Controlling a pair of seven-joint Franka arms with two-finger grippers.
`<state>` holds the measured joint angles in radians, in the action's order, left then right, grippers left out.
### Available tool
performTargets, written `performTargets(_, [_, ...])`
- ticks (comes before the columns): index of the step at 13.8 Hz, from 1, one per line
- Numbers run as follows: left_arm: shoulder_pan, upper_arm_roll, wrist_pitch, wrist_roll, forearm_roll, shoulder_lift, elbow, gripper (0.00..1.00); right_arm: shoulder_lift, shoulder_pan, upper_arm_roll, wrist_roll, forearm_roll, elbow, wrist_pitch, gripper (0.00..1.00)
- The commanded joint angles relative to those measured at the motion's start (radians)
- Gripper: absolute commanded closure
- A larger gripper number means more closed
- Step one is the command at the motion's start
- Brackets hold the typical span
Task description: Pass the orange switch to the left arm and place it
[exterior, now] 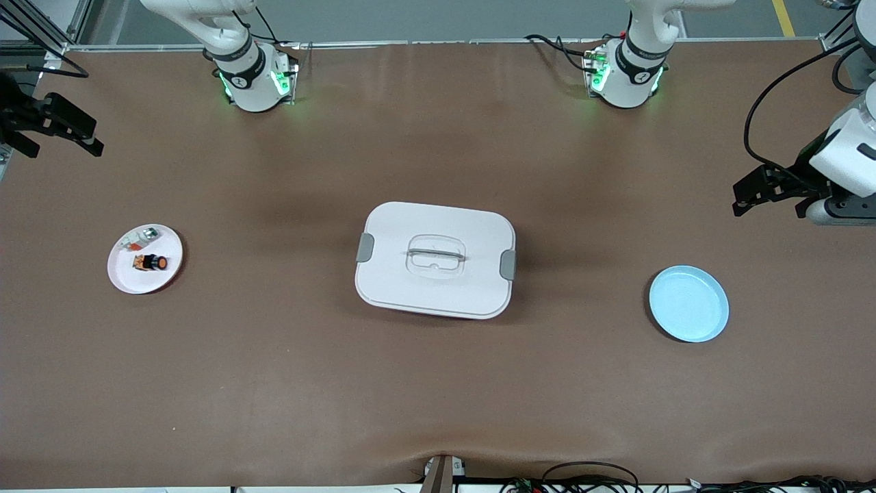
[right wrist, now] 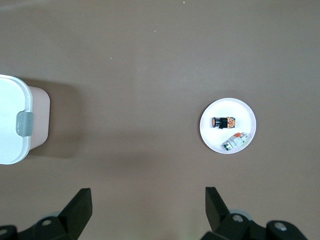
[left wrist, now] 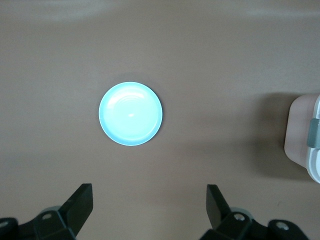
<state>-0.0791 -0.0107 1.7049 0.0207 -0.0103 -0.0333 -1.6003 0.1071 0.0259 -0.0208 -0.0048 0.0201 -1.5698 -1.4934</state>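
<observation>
The front view looks steeply down from high across the desk (exterior: 438, 383), facing the two arm bases along its top edge, and takes in the whole brown surface. The left wrist view looks straight down from well above the desk, over the blue plate (left wrist: 130, 114), with the left claw (left wrist: 150, 205) at its edge. The right wrist view does the same over the white plate (right wrist: 228, 125), with the right claw (right wrist: 148, 207) at its edge. Both wrist views catch one end of the box (exterior: 435, 259), which the front view shows whole, between the two plates.
</observation>
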Motion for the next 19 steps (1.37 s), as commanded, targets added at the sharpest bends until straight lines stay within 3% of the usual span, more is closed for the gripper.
performTargets(1, [-0.001,0.0,-0.021,-0.002,0.012,-0.01,0.025,0.0,0.023,-0.004,0.001,0.009,-0.019,-0.018,-0.005,0.0])
performTargets(5, [-0.001,0.0,-0.021,-0.002,0.012,-0.01,0.025,0.0,0.022,-0.006,0.001,0.006,-0.029,-0.012,-0.01,0.0])
performTargets(8, [0.004,0.0,-0.021,-0.004,0.013,-0.01,0.025,0.0,0.014,-0.027,-0.004,-0.003,-0.103,0.004,-0.011,0.0])
performTargets(14, [0.004,0.0,-0.021,-0.005,0.012,-0.01,0.025,0.0,-0.046,-0.001,0.012,-0.003,-0.097,0.036,-0.045,0.0])
performTargets(19, [0.009,0.0,-0.021,-0.007,0.013,-0.01,0.025,0.0,-0.214,0.006,0.009,-0.007,-0.083,0.066,-0.082,0.0])
